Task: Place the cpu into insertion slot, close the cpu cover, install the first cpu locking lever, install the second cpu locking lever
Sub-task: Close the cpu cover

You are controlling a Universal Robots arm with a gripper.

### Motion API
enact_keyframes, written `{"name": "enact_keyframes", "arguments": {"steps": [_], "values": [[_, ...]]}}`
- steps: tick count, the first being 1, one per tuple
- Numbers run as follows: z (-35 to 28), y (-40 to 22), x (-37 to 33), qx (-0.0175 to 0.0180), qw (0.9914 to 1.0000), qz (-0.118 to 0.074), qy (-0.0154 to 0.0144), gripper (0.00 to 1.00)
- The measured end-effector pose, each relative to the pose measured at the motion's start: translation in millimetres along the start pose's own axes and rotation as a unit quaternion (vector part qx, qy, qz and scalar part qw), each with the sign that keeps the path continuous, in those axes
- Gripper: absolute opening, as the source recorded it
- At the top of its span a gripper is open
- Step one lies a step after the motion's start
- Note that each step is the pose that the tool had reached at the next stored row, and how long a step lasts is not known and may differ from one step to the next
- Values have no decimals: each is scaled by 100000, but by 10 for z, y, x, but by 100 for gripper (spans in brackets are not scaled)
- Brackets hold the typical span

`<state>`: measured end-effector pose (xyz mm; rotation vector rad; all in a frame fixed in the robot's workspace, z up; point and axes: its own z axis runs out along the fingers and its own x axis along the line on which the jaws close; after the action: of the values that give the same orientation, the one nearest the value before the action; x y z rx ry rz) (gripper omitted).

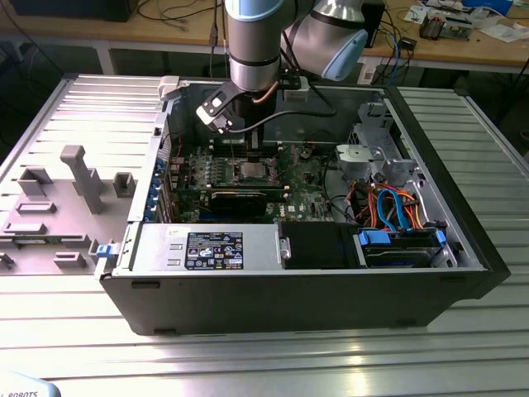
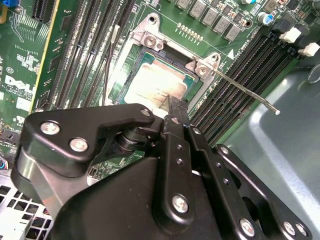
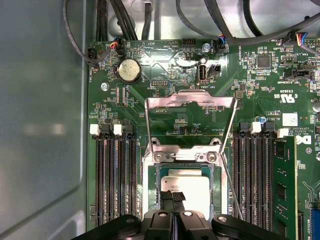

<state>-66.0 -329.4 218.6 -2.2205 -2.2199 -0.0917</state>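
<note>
My tool (image 3: 173, 196) is pressed together, holding nothing, tip just over the cpu (image 3: 196, 184); can't tell if it touches. Cpu sits flat in the slot (image 3: 159, 187). Cover (image 3: 190, 99) is swung open. One lever (image 2: 246, 93) sticks out unlatched.

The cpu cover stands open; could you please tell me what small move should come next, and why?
Probably lift the pincer straight off the cpu. The cpu already looks seated in the insertion slot, the shut pincer tips sit over its top, and the open cpu cover could not swing down with the pincer there.
</note>
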Motion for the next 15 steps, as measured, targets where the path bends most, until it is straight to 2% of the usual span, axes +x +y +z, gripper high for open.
{"name": "enact_keyframes", "arguments": {"steps": [2, 4, 5, 6, 7, 8, 9, 10, 15], "values": [[-12, 1, 1, 3, 100000, -17, -275, 11], [-46, 2, 3, -3, 99999, -21, -370, 11], [-85, 4, 5, -5, 99999, -20, -431, 11], [-159, 7, 8, -4, 99999, -21, -531, 11], [-177, 10, 9, -10, 99997, 7, -755, 11], [-177, 19, 9, 401, 99995, 36, -932, 11], [-177, 35, 9, 1286, 99987, 64, -958, 11], [-177, 47, 9, 1666, 99981, 69, -973, 11], [-178, 47, 10, 1700, 99981, 74, -960, 11]]}}
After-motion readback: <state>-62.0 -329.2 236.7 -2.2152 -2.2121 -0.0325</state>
